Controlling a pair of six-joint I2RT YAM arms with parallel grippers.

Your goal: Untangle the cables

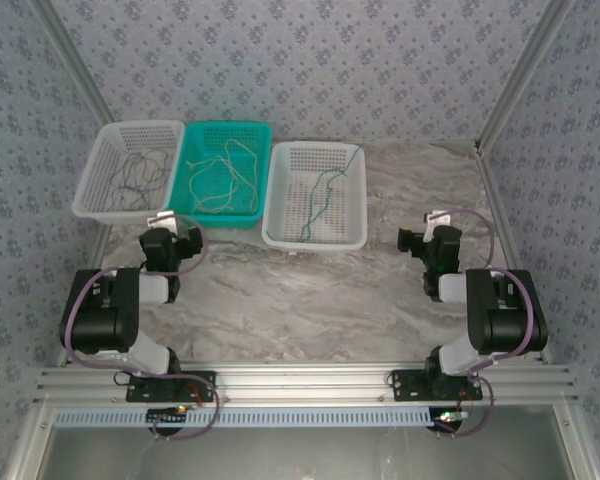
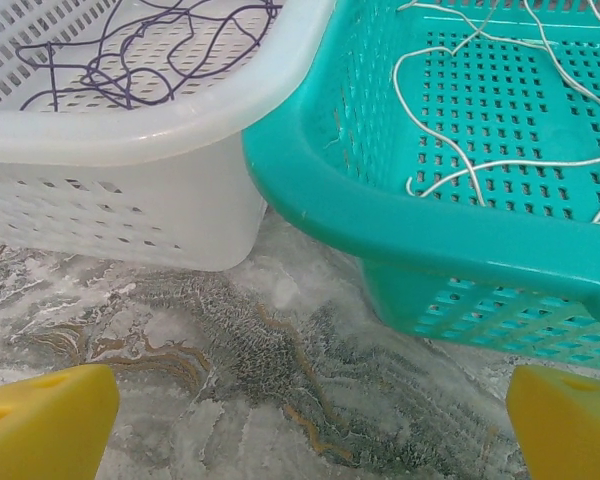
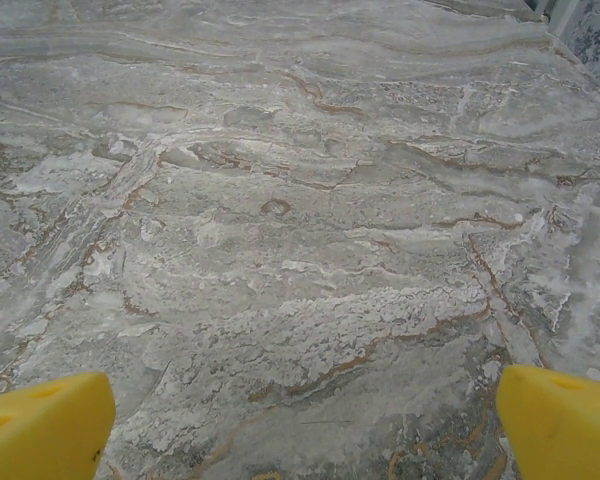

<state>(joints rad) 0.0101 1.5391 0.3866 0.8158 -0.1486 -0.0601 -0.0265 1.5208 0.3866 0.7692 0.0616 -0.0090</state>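
- The left fingers [image 2: 42, 425], blunt yellow pads, stand spread wide over bare counter [image 2: 280, 370], gripping nothing.
- The right fingers [image 3: 565, 420], the same yellow, are equally spread and empty above veined, grey marble-look stone.
- Three perforated plastic baskets line the back: left white basket [image 1: 120, 214], teal basket [image 1: 215, 218], right white basket [image 1: 315, 238].
- There are three thin cables, one per basket in that order: dark cable [image 1: 135, 178], cream cable [image 1: 220, 175], green cable [image 1: 325, 185].
- Floral-print walls [image 1: 310, 60] enclose the counter.
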